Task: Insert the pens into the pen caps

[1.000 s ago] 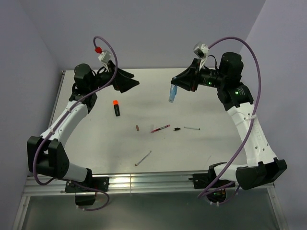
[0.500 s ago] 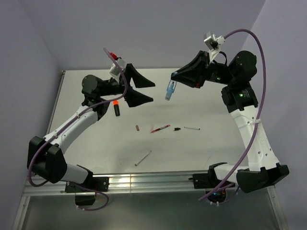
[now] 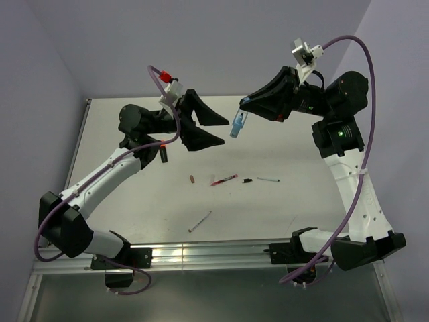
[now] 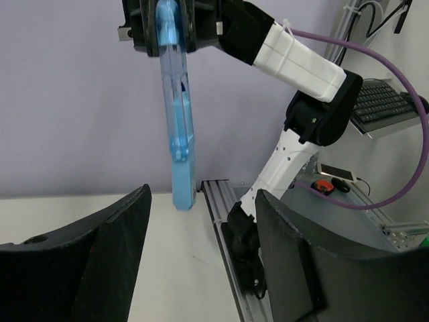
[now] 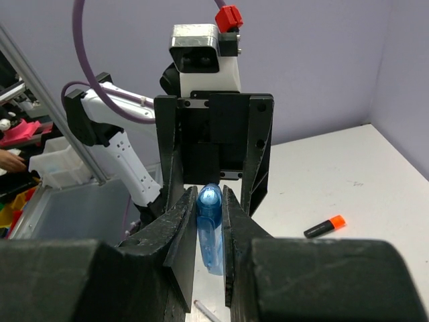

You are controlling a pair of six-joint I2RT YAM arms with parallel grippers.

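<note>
R grip. (image 3: pixel 244 104): jaws clamped on lt-blue marker (image 3: pixel 236 126), held mid-air, hanging down | L grip. (image 3: pixel 225 132): jaws apart, empty, just beside marker | red pen (image 3: pixel 224 180): lying on table (image 3: pixel 301 201)

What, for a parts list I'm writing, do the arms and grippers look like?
The left arm and right arm have white links with black joints. A purple cable loops along each. The left gripper and right gripper are black, with two wedge-shaped fingers and a white camera on top; a red plug sits by the left one. A green light glows on the right arm.
</note>
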